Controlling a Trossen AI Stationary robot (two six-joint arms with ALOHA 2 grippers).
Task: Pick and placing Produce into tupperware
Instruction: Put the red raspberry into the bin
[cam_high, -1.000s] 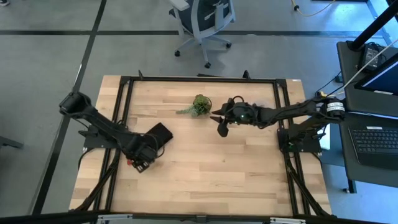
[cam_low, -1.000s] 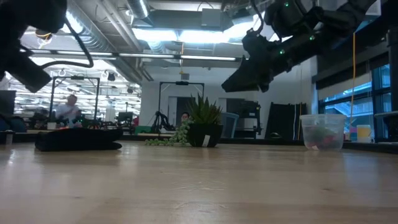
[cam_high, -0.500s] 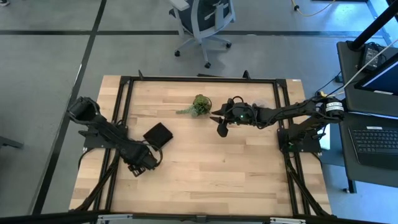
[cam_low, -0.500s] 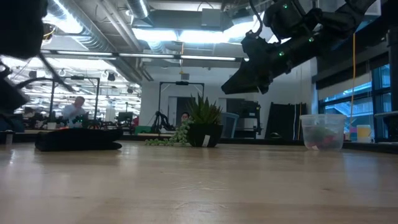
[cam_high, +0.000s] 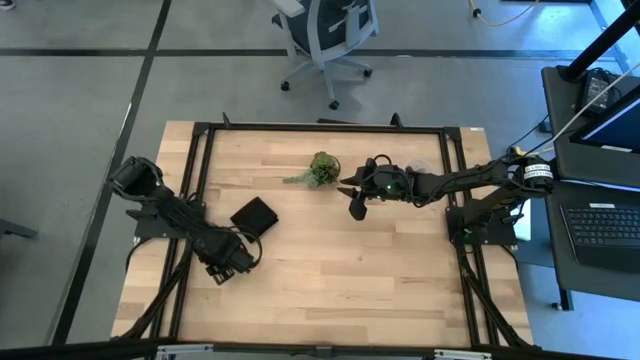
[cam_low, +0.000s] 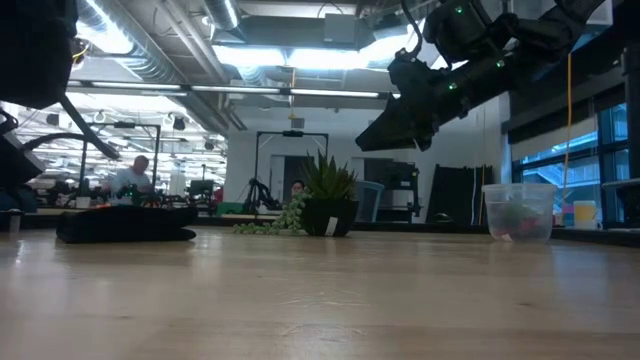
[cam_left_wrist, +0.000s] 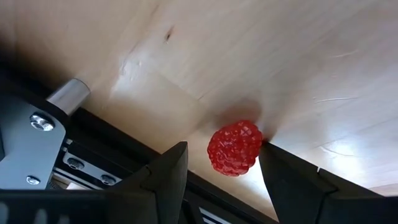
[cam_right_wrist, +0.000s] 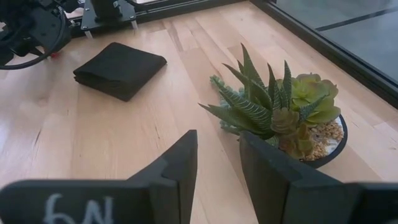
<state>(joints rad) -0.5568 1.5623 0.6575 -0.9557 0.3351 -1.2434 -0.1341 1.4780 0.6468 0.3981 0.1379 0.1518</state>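
Observation:
A red raspberry-like piece of produce (cam_left_wrist: 235, 147) lies on the wooden table near its left frame rail. My left gripper (cam_high: 224, 266) (cam_left_wrist: 222, 154) is open and points steeply down, with one finger on either side of the berry. The tupperware (cam_low: 518, 212), a translucent tub with red pieces inside, stands on the table toward the right. My right gripper (cam_high: 356, 208) (cam_right_wrist: 217, 162) hangs open above the table's middle with nothing between its fingers, pointing toward the potted succulent. My left gripper comes at the berry from above, slanting steeply down. The berry rests on the table between the fingers. One side of the berry (cam_left_wrist: 257, 144) lies right against one fingertip (cam_left_wrist: 277, 165); I cannot tell whether they touch. A gap shows between the berry and the other finger.
A folded black cloth (cam_high: 254, 216) (cam_right_wrist: 119, 68) lies just beyond the left gripper. A potted succulent (cam_high: 322, 170) (cam_right_wrist: 280, 106) stands at the far middle. The black frame rail (cam_left_wrist: 74, 165) runs close by the berry. People show in the room behind the table.
My left gripper has sunk toward the table and drawn away from the black cloth toward the near left, mostly in the first half second. The cloth now lies uncovered. The right arm has kept still.

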